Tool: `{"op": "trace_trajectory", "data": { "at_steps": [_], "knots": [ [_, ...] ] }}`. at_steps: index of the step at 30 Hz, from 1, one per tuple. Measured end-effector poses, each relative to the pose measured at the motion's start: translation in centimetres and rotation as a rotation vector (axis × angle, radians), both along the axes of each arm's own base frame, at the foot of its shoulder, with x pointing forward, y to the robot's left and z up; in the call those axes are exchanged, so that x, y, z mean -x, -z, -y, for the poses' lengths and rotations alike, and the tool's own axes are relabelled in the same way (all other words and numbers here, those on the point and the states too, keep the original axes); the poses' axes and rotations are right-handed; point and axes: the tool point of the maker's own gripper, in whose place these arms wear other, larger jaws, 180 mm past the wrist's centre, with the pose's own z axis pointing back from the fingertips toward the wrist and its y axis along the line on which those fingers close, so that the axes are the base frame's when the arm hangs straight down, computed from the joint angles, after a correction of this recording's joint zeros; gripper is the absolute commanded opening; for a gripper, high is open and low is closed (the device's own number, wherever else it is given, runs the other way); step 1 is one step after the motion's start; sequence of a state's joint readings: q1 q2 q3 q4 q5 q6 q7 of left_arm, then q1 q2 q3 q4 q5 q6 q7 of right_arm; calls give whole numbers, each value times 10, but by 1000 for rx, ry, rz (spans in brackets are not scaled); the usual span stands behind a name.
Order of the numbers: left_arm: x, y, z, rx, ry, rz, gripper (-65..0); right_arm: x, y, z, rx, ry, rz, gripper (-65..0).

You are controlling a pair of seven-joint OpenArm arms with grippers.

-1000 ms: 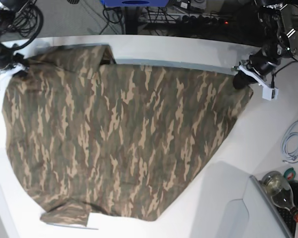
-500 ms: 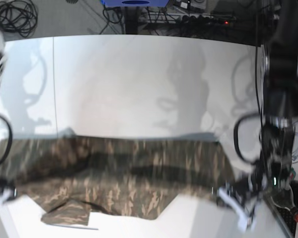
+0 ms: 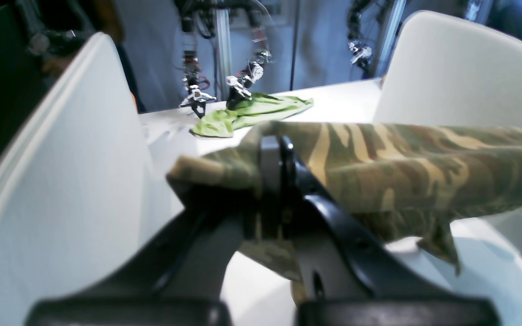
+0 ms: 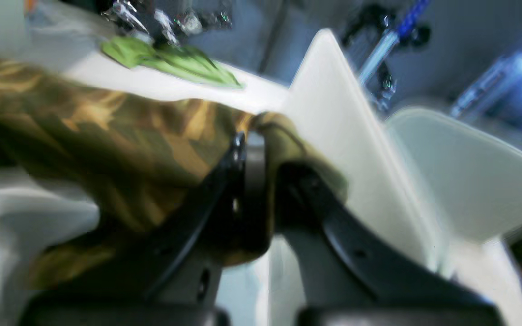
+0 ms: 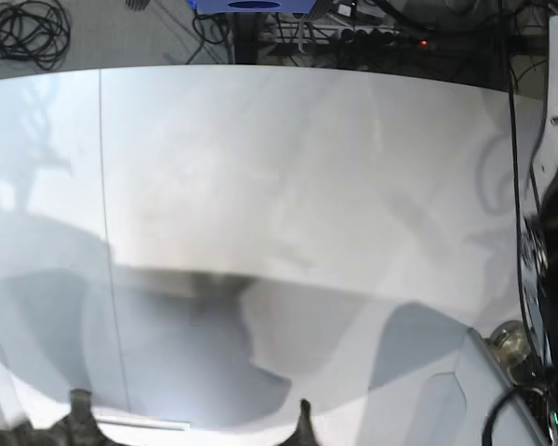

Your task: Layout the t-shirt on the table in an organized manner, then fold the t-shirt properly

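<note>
In the left wrist view, our left gripper [image 3: 275, 154] is clamped on an edge of the camouflage t-shirt [image 3: 406, 167], lifted above the white table [image 3: 347, 99]. In the right wrist view, our right gripper [image 4: 254, 154] likewise pinches the shirt [image 4: 107, 136]. From the base view, only small shirt scraps [image 5: 74, 429] peek over the table's [image 5: 288, 167] near edge.

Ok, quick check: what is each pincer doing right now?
Left pincer: shut on the t-shirt, gripping a bunched edge.
Right pincer: shut on the t-shirt, cloth wrapped over its tip.

A green cloth [image 3: 252, 113] lies on a far table beside small robot arms [image 3: 218, 90].
</note>
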State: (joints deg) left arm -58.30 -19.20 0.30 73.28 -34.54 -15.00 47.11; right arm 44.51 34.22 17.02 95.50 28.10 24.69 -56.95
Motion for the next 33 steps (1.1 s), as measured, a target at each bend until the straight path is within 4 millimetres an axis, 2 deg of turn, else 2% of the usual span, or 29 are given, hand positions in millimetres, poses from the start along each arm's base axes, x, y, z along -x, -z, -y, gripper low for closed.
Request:
{"op": "trace_trajectory", "data": {
  "at_steps": [1,3,5,6,7,10,12,14,16,19,22,24,27,31,33],
  "knots": [
    [8,31,-6,15,-5,-37,-650,6,34,3,-16,13,-66,-645],
    [30,112,-16,12,-31,-180,-650,20,102,1,-83,32,-191,-645],
    [67,203,-18,14,-51,-352,-650,47,181,-8,-168,30,-344,-645],
    [88,235,-19,10,-55,-402,-650,63,211,-8,-226,55,-386,-645],
    [103,255,-21,19,-63,-415,-650,74,235,-7,-273,87,-414,-645],
    [140,307,-22,32,-79,-447,-650,105,315,-24,-383,84,-511,-645],
    [167,356,-19,50,-80,-537,-650,122,365,-36,-448,94,-594,-645],
    [201,409,-21,57,-99,-663,-650,136,404,-47,-528,102,-651,-645],
    [228,445,-26,64,-120,-740,-650,145,430,-48,-593,130,-676,-645],
    [239,461,-32,70,-142,-755,-650,159,451,-42,-607,170,-733,-645],
    [236,452,-31,82,-140,-711,-650,170,450,-40,-590,171,-731,-645],
    [241,452,-31,74,-135,-713,-650,179,448,-40,-576,164,-729,-645],
    [252,458,-38,56,-139,-739,-650,195,459,-42,-582,175,-768,-645],
    [256,463,-42,51,-148,-753,-650,208,480,-42,-622,203,-820,-636],
    [261,468,-45,-5,-144,-763,-650,211,488,-43,-641,214,-839,-630]
  ]
}}
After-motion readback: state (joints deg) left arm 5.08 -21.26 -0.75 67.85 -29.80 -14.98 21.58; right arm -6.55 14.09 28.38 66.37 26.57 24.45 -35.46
